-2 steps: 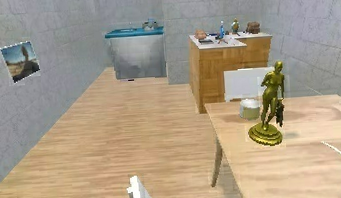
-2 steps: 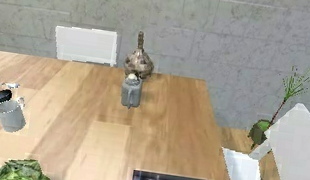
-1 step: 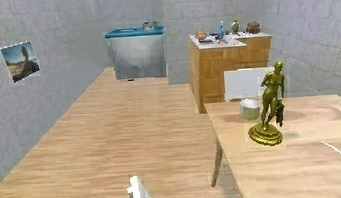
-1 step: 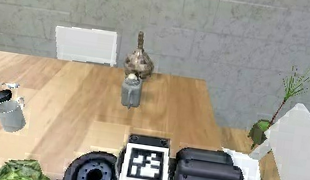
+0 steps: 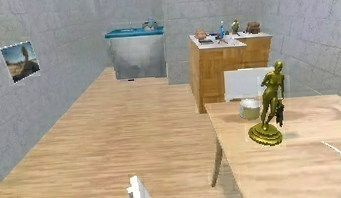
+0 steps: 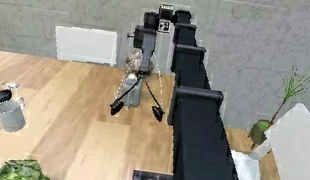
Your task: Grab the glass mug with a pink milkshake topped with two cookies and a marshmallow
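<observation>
Wooden worktop (image 6: 68, 116) carries the mug (image 6: 132, 87), a glassy body with brownish topping, standing right at the finger end of our claw (image 6: 136, 112). We cannot tell whether the claw touches it, nor whether it holds anything.

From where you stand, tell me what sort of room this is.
Likely a kitchen-dining room: a wooden dining table with a white chair beside it, a wooden counter carrying small items, and a grey mug on the tabletop.
</observation>
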